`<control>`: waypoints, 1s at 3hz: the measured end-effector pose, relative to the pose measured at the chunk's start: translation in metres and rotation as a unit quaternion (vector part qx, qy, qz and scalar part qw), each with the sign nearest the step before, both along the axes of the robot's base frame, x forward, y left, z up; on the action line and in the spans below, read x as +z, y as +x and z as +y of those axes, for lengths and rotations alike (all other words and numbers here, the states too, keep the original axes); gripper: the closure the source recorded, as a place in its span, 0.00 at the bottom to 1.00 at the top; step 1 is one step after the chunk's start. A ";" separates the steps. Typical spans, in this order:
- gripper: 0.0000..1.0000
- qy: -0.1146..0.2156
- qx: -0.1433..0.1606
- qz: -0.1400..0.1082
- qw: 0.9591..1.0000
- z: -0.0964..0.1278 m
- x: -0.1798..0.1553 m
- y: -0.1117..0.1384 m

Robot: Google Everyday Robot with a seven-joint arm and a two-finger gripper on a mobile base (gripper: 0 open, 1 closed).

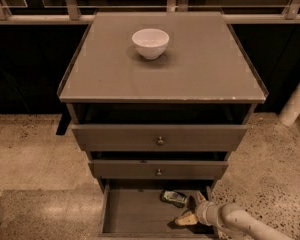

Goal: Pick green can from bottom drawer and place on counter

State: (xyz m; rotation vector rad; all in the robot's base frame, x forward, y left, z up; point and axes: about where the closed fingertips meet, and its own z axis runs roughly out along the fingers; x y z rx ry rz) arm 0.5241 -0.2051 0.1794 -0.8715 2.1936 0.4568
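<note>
The green can (173, 198) lies on its side on the floor of the open bottom drawer (135, 216), towards the back right. My gripper (189, 209) is inside the drawer at its right side, just right of and in front of the can, on a white arm (240, 221) coming in from the lower right. Its fingers are spread open, one pale finger (186, 219) low on the drawer floor and the other up near the can's right end. It holds nothing. The counter (190, 69) above carries only a white bowl.
A white bowl (150, 43) stands at the back middle of the counter. Two knobbed drawers (160, 140) are partly pulled out above the bottom one and overhang it. A white post (296, 104) stands at the right; speckled floor surrounds the cabinet.
</note>
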 end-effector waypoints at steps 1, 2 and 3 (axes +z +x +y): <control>0.00 0.008 0.014 0.001 1.000 0.015 -0.017 0.010; 0.00 0.022 0.024 -0.005 0.999 0.031 -0.032 0.026; 0.00 0.026 0.036 -0.021 0.999 0.048 -0.040 0.046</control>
